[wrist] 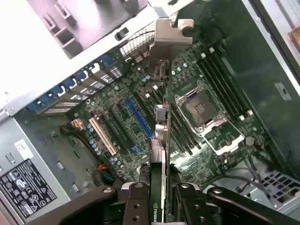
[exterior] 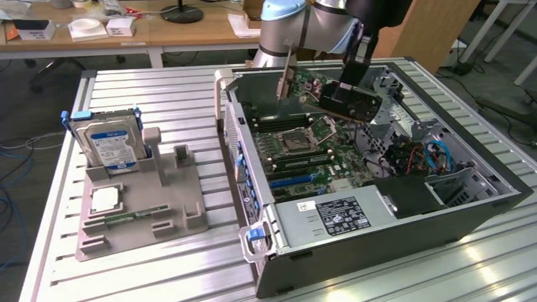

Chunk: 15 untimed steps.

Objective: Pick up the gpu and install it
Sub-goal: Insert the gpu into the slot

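The pincer [wrist: 159, 199] is clamped on the gpu [exterior: 336, 91], one black finger [wrist: 137, 201] pressing each side of the card's edge. The gpu is a thin green circuit card with a black fan block on one face and a silver metal bracket [wrist: 165, 51] at one end. It hangs in the air, tilted, above the open computer case [exterior: 470, 217], over the far part of the motherboard [exterior: 310, 151] and clear of it. In the wrist view the card shows edge-on, its bracket pointing toward the case's rear wall, with the blue expansion slot [wrist: 138, 117] and the bare processor socket [wrist: 201, 105] below on either side. On the tabletop [exterior: 168, 264], at the exterior view's left, a grey holder [exterior: 143, 214] carries a blue-labelled hard drive [exterior: 107, 145].
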Available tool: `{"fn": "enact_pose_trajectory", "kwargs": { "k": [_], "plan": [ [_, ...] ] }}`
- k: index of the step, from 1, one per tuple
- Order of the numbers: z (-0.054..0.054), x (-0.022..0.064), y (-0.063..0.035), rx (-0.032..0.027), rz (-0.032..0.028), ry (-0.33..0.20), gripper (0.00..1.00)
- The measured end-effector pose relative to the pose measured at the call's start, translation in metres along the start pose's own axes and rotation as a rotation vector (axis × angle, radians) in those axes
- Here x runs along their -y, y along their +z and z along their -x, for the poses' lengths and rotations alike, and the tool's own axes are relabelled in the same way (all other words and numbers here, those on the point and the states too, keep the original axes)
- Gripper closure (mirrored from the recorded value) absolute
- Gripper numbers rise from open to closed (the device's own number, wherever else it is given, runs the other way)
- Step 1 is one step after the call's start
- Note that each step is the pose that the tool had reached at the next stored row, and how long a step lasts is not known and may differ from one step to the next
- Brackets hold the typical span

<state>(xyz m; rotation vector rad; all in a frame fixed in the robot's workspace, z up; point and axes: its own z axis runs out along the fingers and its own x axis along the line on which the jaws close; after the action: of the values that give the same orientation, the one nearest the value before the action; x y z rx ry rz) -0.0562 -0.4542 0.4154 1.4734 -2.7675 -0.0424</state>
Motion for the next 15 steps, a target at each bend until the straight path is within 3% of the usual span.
{"fn": "enact_pose_trajectory", "kwargs": {
  "k": [15],
  "plan": [
    [0.000, 0.0012, 0.0181, -0.0067, 0.0015, -0.240, 0.74]
  ]
}}
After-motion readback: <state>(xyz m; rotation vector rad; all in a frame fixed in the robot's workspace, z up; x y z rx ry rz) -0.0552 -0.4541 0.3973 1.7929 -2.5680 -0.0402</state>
